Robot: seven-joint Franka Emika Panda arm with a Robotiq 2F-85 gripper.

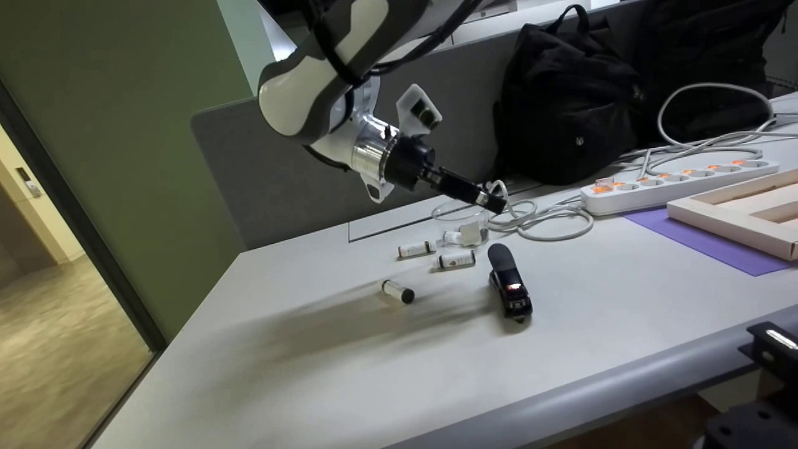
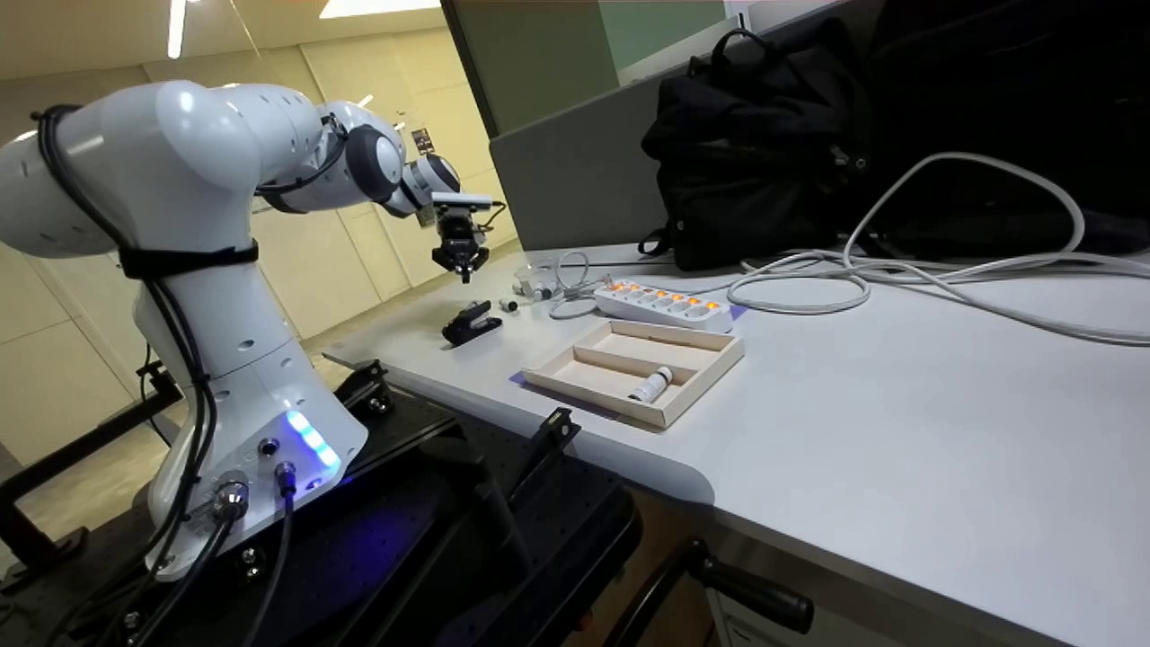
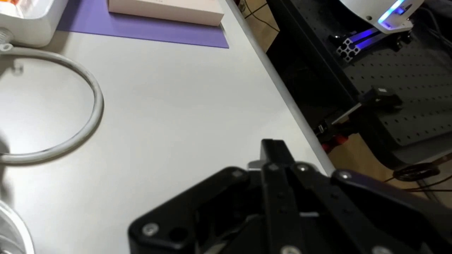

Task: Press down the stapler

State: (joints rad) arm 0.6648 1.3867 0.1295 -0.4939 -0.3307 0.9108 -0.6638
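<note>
The black stapler (image 1: 511,284) lies on the white table in both exterior views (image 2: 472,325). Its glossy top catches a bright reflection, and its top arm appears raised from the base at one end. My gripper (image 1: 495,202) hangs in the air above and behind the stapler, apart from it. It also shows above the stapler in an exterior view (image 2: 465,274). In the wrist view the black fingertips (image 3: 272,143) are together, with nothing between them. The stapler does not show in the wrist view; it is hidden by the gripper or out of view.
Several small white bottles (image 1: 455,259) lie beside the stapler near a clear cup (image 1: 475,232). A white power strip (image 1: 679,190) with grey cables (image 1: 555,234), a wooden tray (image 2: 593,395) on a purple sheet (image 3: 141,31) and a black backpack (image 1: 564,106) stand farther along.
</note>
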